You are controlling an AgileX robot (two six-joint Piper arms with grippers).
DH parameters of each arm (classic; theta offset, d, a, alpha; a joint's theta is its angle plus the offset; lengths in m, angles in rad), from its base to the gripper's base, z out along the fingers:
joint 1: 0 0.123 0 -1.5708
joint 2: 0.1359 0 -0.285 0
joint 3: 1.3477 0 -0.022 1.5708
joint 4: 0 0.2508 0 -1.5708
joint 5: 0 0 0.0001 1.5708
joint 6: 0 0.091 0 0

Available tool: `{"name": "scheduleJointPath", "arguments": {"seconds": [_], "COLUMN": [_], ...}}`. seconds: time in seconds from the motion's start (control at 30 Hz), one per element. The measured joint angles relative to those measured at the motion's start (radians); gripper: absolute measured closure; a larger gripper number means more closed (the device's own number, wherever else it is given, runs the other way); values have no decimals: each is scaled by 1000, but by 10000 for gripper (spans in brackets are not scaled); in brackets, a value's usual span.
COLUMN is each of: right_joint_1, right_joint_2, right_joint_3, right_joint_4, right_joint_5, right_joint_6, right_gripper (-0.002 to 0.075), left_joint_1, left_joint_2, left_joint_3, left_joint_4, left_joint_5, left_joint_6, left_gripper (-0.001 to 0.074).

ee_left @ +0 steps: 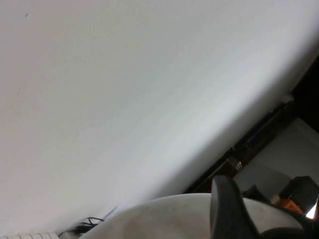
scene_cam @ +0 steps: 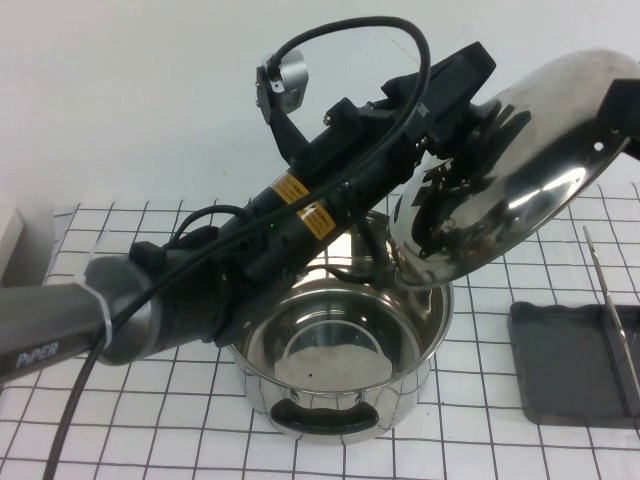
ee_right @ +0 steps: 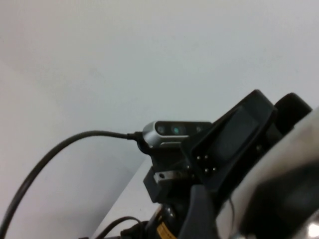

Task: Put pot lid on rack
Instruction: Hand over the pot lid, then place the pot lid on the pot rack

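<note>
Lid aloft against left gripper, above pot.

steel pot, checkered tablecloth

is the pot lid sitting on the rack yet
No, in the high view the pot lid is held tilted in the air at the left gripper, above the open pot, while the rack holds nothing.

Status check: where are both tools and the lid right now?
Left tool at the raised pot lid, grip hidden. Right tool at the lid's far edge. Lid tilted above the pot; rack free, right of the pot.
</note>
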Motion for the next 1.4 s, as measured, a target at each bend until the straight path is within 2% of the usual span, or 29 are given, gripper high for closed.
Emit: {"name": "scheduleJointPath", "arguments": {"seconds": [0.17,0.23,0.37,0.47,0.5,0.6,0.8,0.93,1.07,1.13,1.2,1.27,1.3,1.4], "right_joint_1": [0,0,0,2,2,4,4,4,4,4,4,4,4,4], "right_joint_2": [51,70,106,120,124,128,130,130,112,83,47,0,-23,-76], "right_joint_3": [-48,-60,-70,-70,-70,-70,-70,-70,-70,-70,-70,-70,-70,-70], "right_joint_4": [-2,-2,-2,0,0,4,-9,-16,-22,-31,-71,-145,-200,-407], "right_joint_5": [25,27,30,47,54,80,78,46,19,-9,-41,-81,-102,-144], "right_joint_6": [0,-2,-21,-24,-24,-45,-102,-154,-206,-219,-224,-214,-194,-94], "right_gripper": [215,251,420,591,629,683,694,695,696,696,696,696,696,696], "left_joint_1": [0,0,0,0,0,0,18,83,185,230,273,320,341,388], "left_joint_2": [0,0,7,23,27,28,28,28,28,21,12,-4,-10,-29], "left_joint_3": [0,0,0,0,0,0,0,-1,-1,-1,-1,-1,-1,-1], "left_joint_4": [31,44,62,78,83,99,154,245,402,491,589,700,754,889], "left_joint_5": [0,0,-2,13,15,21,9,-15,-19,-19,-19,-20,-23,-25], "left_joint_6": [4,4,4,8,8,8,8,8,-13,-41,-77,-121,-131,-159], "left_gripper": [421,421,421,421,421,397,211,171,176,224,335,541,608,697]}}
